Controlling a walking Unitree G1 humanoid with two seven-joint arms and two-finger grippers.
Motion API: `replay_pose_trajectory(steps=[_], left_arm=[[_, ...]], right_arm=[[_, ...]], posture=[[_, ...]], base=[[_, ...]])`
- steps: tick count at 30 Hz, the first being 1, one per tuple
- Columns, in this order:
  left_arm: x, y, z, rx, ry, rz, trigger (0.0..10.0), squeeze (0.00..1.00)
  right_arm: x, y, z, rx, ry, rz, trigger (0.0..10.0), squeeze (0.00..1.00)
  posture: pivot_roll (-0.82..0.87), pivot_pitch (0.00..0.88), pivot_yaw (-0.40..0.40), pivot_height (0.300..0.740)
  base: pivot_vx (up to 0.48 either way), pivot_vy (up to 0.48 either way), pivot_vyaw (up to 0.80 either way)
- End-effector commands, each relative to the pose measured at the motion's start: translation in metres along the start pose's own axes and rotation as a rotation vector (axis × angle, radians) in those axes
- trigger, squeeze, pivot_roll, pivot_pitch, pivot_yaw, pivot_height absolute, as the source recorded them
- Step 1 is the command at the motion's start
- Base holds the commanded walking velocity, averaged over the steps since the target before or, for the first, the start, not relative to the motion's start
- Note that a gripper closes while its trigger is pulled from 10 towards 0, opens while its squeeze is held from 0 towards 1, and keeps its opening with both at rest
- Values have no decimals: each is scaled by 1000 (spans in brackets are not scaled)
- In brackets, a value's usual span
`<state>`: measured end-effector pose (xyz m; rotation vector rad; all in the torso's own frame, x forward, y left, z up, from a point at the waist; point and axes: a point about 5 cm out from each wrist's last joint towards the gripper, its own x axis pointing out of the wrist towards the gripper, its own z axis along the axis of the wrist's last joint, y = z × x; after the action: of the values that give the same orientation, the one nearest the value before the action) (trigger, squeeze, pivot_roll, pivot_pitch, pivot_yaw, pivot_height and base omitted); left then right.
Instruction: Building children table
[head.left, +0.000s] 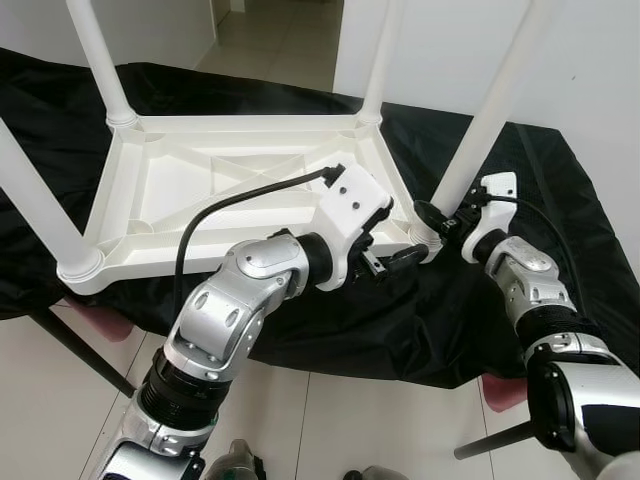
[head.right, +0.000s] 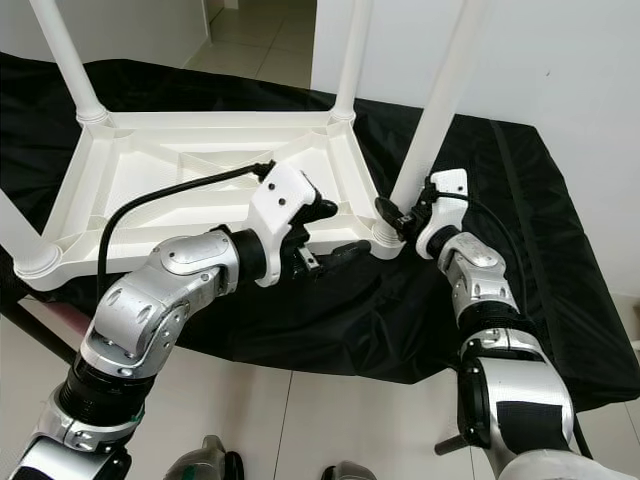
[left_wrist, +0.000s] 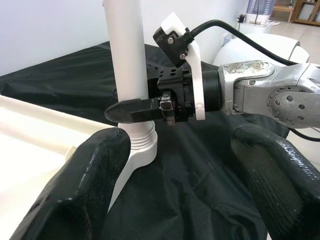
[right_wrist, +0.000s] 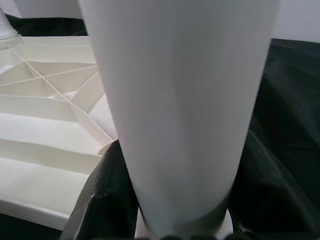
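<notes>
On black cloth (head.left: 480, 330) over bench: white children table (head.left: 200, 190) upside down, legs up. Right end effector (head.left: 438, 222) clamped on near-right leg (head.left: 480, 130) low by socket. Left end effector (head.left: 395, 262) just beside that corner, fingers apart, holding nothing.

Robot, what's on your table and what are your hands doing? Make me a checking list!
Surface: black cloth draped over the work stand.
Job's things: white table top upside down on the cloth, four white legs in its corners pointing up.
Clutter: nothing seen.
Grippers: right gripper shut on the near-right leg just above its socket; left gripper open, beside that corner.
Cables: black cable runs to the left wrist, another to the right wrist.
Surroundings: white wall, pale tiled floor.
</notes>
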<state>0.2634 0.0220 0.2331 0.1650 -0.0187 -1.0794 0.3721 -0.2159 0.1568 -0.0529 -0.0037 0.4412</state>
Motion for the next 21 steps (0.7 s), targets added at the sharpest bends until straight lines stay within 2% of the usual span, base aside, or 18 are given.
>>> replay_pose_trajectory(steps=[1, 2, 14, 15, 21], left_arm=[[0, 2, 3, 17, 0, 45, 10000, 0], [0, 2, 3, 17, 0, 45, 10000, 0], [0, 0, 2, 16, 3, 39, 10000, 0], [1, -1, 1, 15, 4, 38, 10000, 0], [1, -2, 0, 11, 4, 34, 10000, 0]], right_arm=[[-4, 3, -16, 61, 46, -7, 8824, 0], [-3, 3, -17, 68, 39, -23, 10000, 0], [1, 5, -13, 64, -1, -203, 10000, 0], [3, 9, -12, 49, -12, -263, 10000, 0], [5, 20, -11, 65, -33, -363, 10000, 0]], posture=[[73, 12, -38, 740], [74, 14, -36, 740], [69, 16, -36, 740], [69, 16, -39, 740], [69, 15, -43, 740]], base=[[0, 0, 0], [0, 0, 0], [0, 0, 0], [0, 0, 0], [0, 0, 0]])
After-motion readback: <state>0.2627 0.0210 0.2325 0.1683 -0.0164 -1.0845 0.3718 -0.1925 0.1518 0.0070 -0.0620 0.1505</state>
